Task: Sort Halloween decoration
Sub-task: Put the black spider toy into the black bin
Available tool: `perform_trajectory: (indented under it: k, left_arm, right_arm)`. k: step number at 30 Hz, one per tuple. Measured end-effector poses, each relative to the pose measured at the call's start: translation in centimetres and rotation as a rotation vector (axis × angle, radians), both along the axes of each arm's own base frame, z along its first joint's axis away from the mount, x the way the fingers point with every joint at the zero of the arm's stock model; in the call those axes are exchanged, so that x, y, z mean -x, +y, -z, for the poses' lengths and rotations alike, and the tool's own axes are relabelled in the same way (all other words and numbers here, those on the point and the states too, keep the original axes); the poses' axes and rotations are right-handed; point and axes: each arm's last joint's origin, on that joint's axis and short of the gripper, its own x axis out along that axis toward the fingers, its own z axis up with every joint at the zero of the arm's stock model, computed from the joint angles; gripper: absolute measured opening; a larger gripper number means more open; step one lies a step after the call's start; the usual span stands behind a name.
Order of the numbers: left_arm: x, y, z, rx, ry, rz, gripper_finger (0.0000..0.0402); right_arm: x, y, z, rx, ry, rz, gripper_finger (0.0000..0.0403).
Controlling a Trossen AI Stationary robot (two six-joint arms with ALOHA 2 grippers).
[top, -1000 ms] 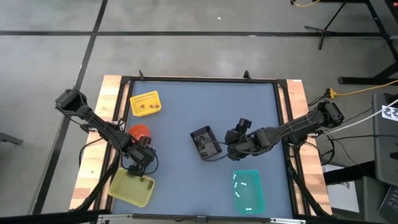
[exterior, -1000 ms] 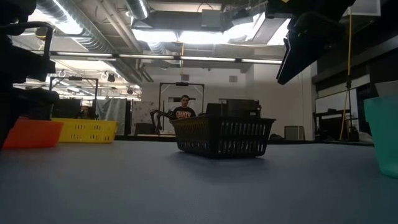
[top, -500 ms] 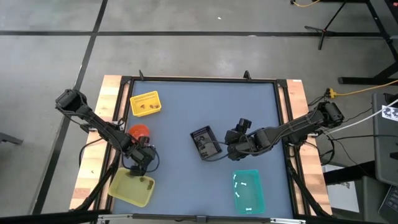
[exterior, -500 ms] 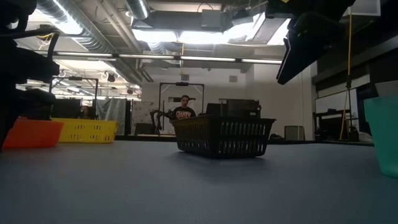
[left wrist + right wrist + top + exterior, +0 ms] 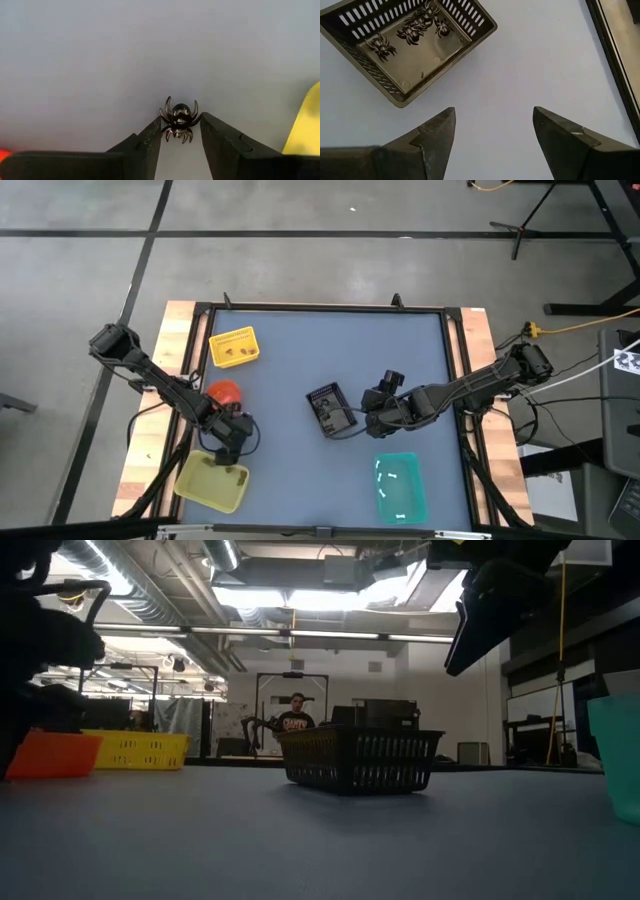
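Note:
A tiny black spider (image 5: 179, 116), one piece of the Halloween decoration, sits between the fingertips of my left gripper (image 5: 179, 131), which is shut on it. That gripper (image 5: 232, 445) stands over the blue mat, just beyond the far edge of the yellow-green tray (image 5: 212, 482). My right gripper (image 5: 492, 127) hangs open to the right of the black tray (image 5: 410, 45), touching nothing. The black tray rests flat on the mat and holds about five more black spiders (image 5: 415, 27). My left gripper pinches the spider between its two fingertips (image 5: 150, 137), which press on the legs at either side of the body (image 5: 168, 128). The fingers come steeply from above. The spider sits at their free ends with its legs spread, over the mat beside the yellow-green tray's edge (image 5: 306, 125).
An orange container (image 5: 223, 392) and a yellow container (image 5: 233, 347) stand at the left, beyond my left gripper. A teal container (image 5: 400, 486) with white pieces stands near the front right. The black tray (image 5: 330, 410) is mid-table. A person stands far behind the table (image 5: 296, 718).
My left gripper has rolled about its own axis while staying beside the yellow-green tray. My right arm has kept still.

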Motion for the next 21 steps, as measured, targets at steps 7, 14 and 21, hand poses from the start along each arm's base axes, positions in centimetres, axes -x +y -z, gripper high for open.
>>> perform_trajectory:
  k: [7,14,21]
  left_arm:
    - [-0.7,0.4,-0.3,0.026,-0.049,-0.036,0.0118]
    - [-1.7,1.1,-0.6,0.050,-0.113,-0.090,0.0118]
    - [-3.8,1.7,-1.6,0.088,-0.310,-0.175,0.0119]
  right_arm:
    - [0.0,0.0,0.0,0.000,0.000,0.000,0.0266]
    - [0.0,0.0,0.0,0.000,-0.001,0.000,0.0266]
    - [0.0,0.0,0.0,-0.001,-0.002,0.000,0.0266]
